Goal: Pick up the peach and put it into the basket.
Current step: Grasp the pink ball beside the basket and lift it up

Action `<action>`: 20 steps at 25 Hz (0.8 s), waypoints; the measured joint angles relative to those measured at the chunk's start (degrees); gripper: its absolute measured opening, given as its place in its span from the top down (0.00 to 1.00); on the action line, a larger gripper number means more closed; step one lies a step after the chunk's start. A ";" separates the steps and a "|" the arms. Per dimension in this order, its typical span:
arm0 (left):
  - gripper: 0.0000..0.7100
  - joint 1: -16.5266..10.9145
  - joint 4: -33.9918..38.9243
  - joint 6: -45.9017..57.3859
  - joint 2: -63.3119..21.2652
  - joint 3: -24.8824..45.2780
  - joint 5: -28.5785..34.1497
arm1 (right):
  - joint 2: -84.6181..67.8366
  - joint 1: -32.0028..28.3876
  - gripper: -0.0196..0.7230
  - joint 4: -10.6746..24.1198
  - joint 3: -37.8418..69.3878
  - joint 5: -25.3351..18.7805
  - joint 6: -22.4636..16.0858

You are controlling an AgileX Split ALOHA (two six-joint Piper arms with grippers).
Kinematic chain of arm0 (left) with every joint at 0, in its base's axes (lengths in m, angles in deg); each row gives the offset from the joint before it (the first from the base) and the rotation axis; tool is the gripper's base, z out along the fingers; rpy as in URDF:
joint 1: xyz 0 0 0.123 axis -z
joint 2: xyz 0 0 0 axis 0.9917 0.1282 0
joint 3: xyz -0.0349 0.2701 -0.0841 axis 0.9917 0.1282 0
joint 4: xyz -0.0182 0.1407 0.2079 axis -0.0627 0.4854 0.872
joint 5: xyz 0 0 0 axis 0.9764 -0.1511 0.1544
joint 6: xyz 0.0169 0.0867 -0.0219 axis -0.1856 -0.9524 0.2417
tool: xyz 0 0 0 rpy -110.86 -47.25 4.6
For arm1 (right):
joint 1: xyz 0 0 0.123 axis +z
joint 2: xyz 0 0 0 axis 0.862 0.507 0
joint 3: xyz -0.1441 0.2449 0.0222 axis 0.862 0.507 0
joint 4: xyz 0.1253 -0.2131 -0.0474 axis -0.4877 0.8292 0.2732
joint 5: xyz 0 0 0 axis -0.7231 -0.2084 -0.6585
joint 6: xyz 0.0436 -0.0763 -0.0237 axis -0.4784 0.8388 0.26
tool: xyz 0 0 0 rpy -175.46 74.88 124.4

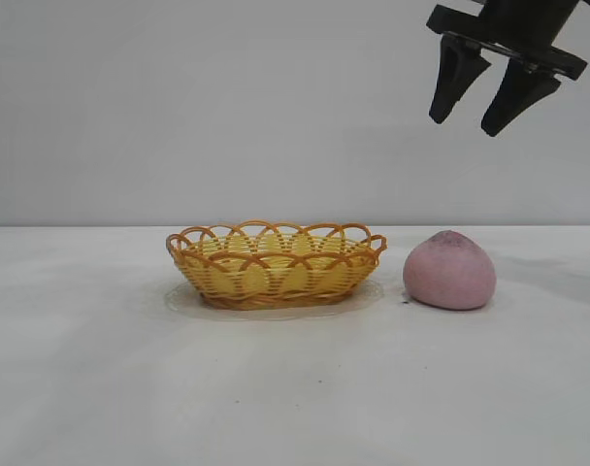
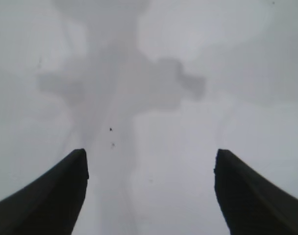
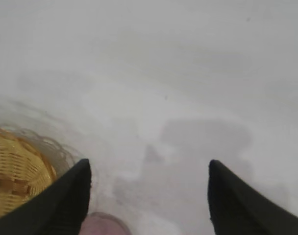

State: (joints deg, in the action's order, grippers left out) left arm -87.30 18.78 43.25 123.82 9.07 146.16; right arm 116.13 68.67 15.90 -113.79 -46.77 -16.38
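One dusty-pink peach (image 1: 449, 271), purplish tip up, beside wicker basket (image 1: 276, 264)

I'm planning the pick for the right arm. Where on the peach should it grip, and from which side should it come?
Come from straight above with the open right end effector, straddling the peach across its wide rounded middle. It sits on its flat underside on the table, darker tip up, apart from the basket, so both flanks look free.

Wicker basket (image 1: 276, 264): one, at table centre. Peach (image 1: 449, 271): one, at the basket's 3 o'clock. Grippers: two, the right gripper (image 1: 476, 107) at the peach's 12 o'clock, the left gripper (image 2: 149, 169) over bare table.
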 joint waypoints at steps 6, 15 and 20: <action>0.27 0.00 -2.27 0.00 -12.68 11.91 0.00 | 0.00 0.00 0.35 0.00 0.00 0.02 0.00; 0.27 0.00 -2.51 0.00 -38.15 31.85 -6.53 | 0.00 0.00 0.35 0.00 0.00 0.02 0.00; 0.27 0.00 -2.79 0.00 -51.86 40.38 -7.67 | 0.00 0.00 0.35 0.00 0.00 0.02 0.00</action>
State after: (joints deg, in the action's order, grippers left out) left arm -87.30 15.99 43.25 71.96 49.45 138.48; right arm 116.13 68.67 15.90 -113.79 -46.74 -16.38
